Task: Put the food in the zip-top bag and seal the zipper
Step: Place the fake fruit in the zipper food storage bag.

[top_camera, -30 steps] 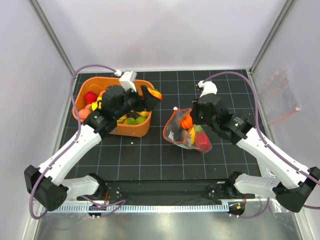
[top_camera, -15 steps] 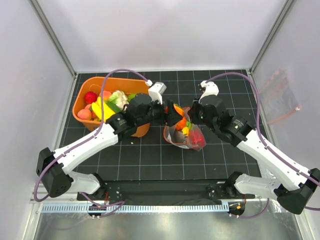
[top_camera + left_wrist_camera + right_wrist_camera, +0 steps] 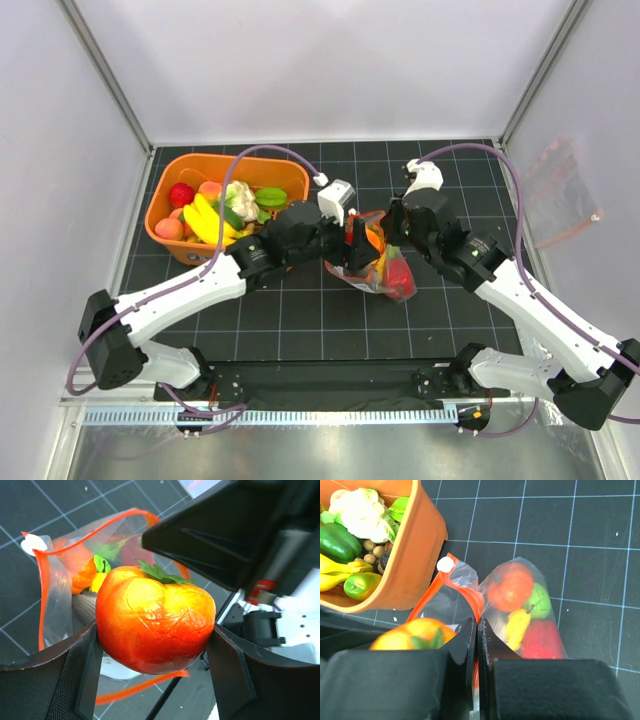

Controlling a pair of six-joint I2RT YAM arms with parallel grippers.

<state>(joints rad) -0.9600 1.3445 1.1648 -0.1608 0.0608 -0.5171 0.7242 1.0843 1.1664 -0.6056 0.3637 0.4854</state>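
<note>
The left arm (image 3: 190, 295) and right arm (image 3: 530, 300) are reaching in from the near edge, 2 in all, each carrying 1 end effector. The left end effector (image 3: 155, 662) is clamping 1 orange-red toy tomato (image 3: 155, 625) between its fingers, holding it at the open mouth of the 1 zip-top bag (image 3: 517, 567). The right end effector (image 3: 476, 630), fingers pressed together, is pinching that bag's rim at the zipper (image 3: 43, 595). 4 food pieces (image 3: 512, 587) are lying inside: 1 orange-red, 1 lime-green, 1 yellow, 1 red. Everything is sitting on a black gridded worktop (image 3: 300, 310) inside white walls (image 3: 330, 70). Just beside the bag's white tab (image 3: 445, 565), 1 orange tub (image 3: 415, 565) is holding more toy produce, too heaped to count. 2 purple cables (image 3: 265, 148) are looping over the arms. From above, the left arm is hiding the bag's mouth.
</note>
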